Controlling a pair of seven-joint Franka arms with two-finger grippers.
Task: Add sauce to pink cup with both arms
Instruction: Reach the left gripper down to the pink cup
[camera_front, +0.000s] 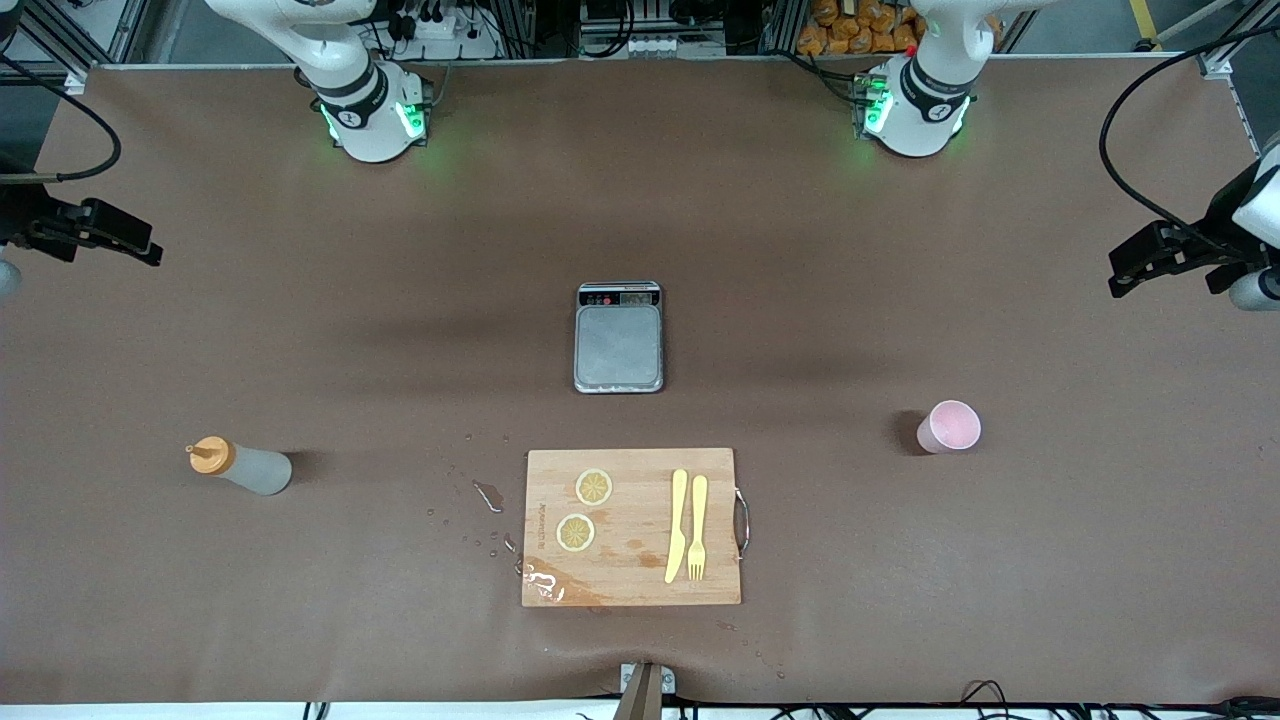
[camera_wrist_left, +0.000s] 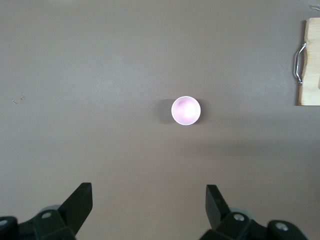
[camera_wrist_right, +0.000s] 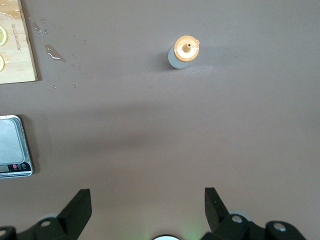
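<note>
- Left gripper (camera_wrist_left: 148, 200): fingers spread wide, holding nothing, hanging high over bare table at its arm's end.
- Pink cup (camera_wrist_left: 186, 110): upright on the table, below and ahead of that gripper, well apart.
- Right gripper (camera_wrist_right: 147, 200): fingers apart too, nothing in them.
- Sauce bottle (camera_wrist_right: 183, 52): standing, orange cap up, below and ahead of the right gripper, untouched.

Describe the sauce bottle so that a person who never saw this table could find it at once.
Start at the wooden cutting board near the table's front edge, then look toward the right arm's end of the table. There the sauce bottle stands alone on the brown surface. It is greyish-white and translucent, and only it has an orange nozzle cap.
</note>
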